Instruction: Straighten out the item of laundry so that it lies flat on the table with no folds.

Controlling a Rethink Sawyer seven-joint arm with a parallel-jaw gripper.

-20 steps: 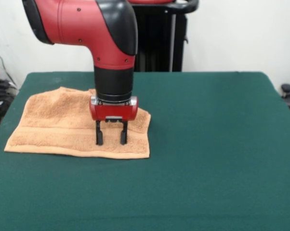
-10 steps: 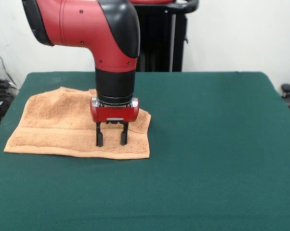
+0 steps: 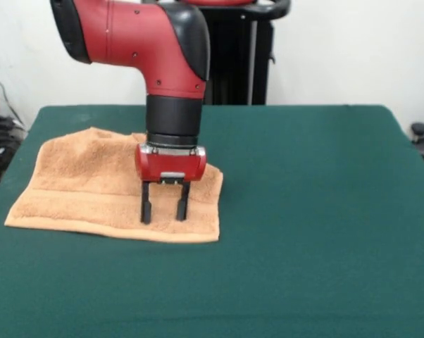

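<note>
Orange towel [image 3: 92,190] under open hand [image 3: 164,211]

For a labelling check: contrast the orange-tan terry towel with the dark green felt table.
The orange-tan terry towel is small, fuzzy and slightly rumpled at its far edge; the dark green felt table is far wider, smooth and flat. The towel sits at the picture's left; the table spans it. Both are cloth-surfaced.

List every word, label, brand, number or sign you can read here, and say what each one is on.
None can be read.
The red and black arm and its gripper show no lettering.
The towel and the green table are plain.
</note>
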